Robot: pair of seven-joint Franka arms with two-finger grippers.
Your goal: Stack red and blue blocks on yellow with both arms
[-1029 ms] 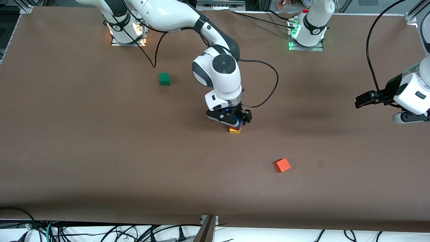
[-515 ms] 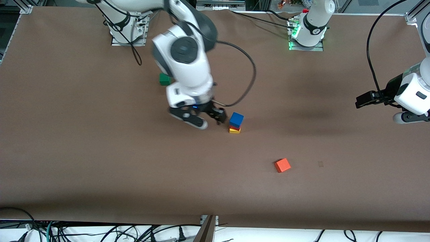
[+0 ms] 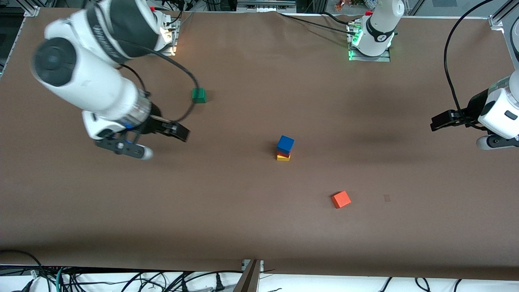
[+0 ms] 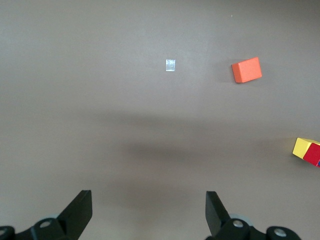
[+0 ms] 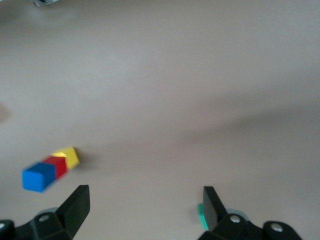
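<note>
The blue block (image 3: 285,144) sits on the red block (image 3: 284,153), which sits on the yellow cube (image 3: 283,158), in a stack at mid-table. My right gripper (image 3: 156,140) is open and empty, up in the air over bare table toward the right arm's end. Its wrist view shows the gripper (image 5: 145,207) and the stack: blue block (image 5: 38,177), red block (image 5: 58,165), yellow cube (image 5: 69,156). My left gripper (image 3: 442,120) waits open and empty over the left arm's end. Its wrist view shows the gripper (image 4: 149,210) and the yellow cube (image 4: 301,148) and red block (image 4: 314,153) at the edge.
A green cube (image 3: 198,95) lies farther from the front camera than the stack, near the right gripper's cable; it peeks past a finger in the right wrist view (image 5: 200,216). An orange-red cube (image 3: 341,199) lies nearer the front camera, also seen in the left wrist view (image 4: 246,69).
My right gripper let go of the blue block on top of the stack, then rose and swung away toward the right arm's end. The left arm has not moved.
</note>
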